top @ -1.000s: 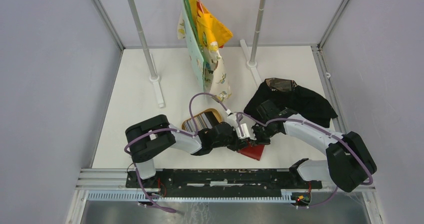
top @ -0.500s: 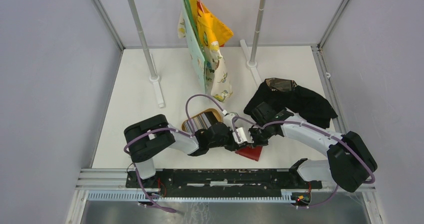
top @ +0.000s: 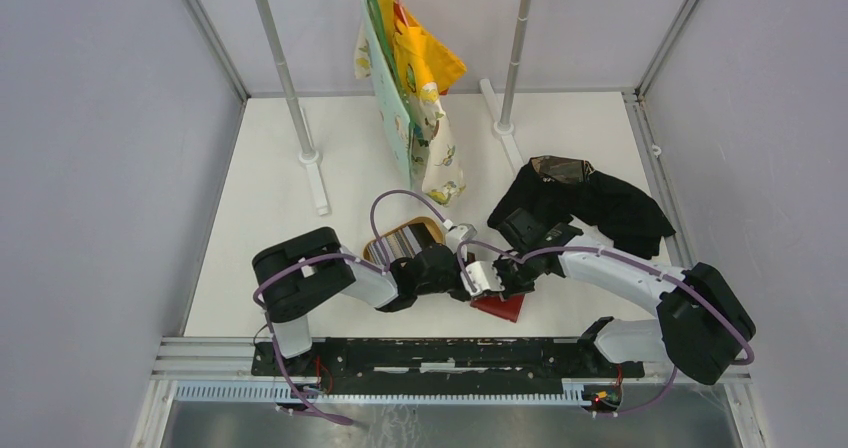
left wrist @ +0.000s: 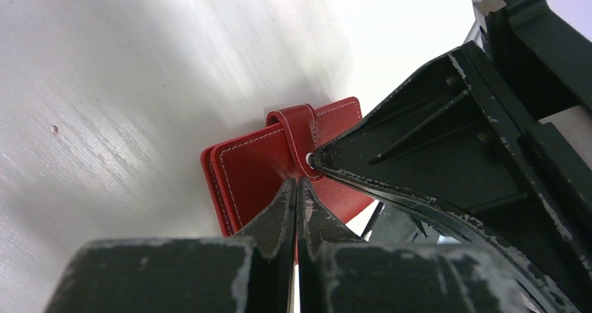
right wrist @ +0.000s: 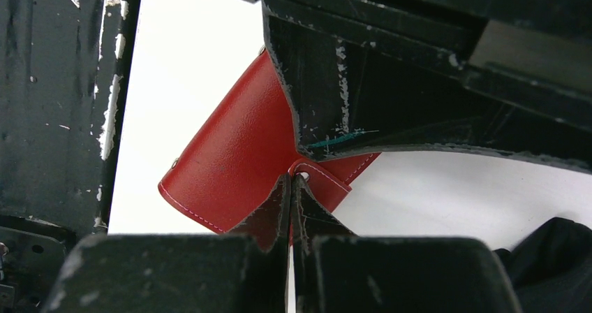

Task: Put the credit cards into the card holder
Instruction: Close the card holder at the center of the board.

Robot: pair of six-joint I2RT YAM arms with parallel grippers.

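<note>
The card holder [top: 503, 308] is a red folded wallet lying shut on the white table near the front edge. Both grippers meet over its far edge. My left gripper [left wrist: 297, 182] is shut, its tips pressed on the red cover [left wrist: 244, 173] just below the snap strap [left wrist: 297, 121]. My right gripper [right wrist: 292, 178] is shut too, its tips touching the strap's stud on the card holder [right wrist: 223, 159]. Neither holds anything. The credit cards [top: 403, 238] lie as a grey and black striped stack in a tan oval tray [top: 433, 230] behind the left arm.
A black cloth [top: 600, 203] lies crumpled at the right, behind the right arm. Coloured garments [top: 415, 88] hang from a rack with two posts [top: 290, 88] at the back. A black rail [top: 430, 353] runs along the near edge.
Both grippers have hardly moved, staying shut over the card holder. The card holder has hardly moved.
</note>
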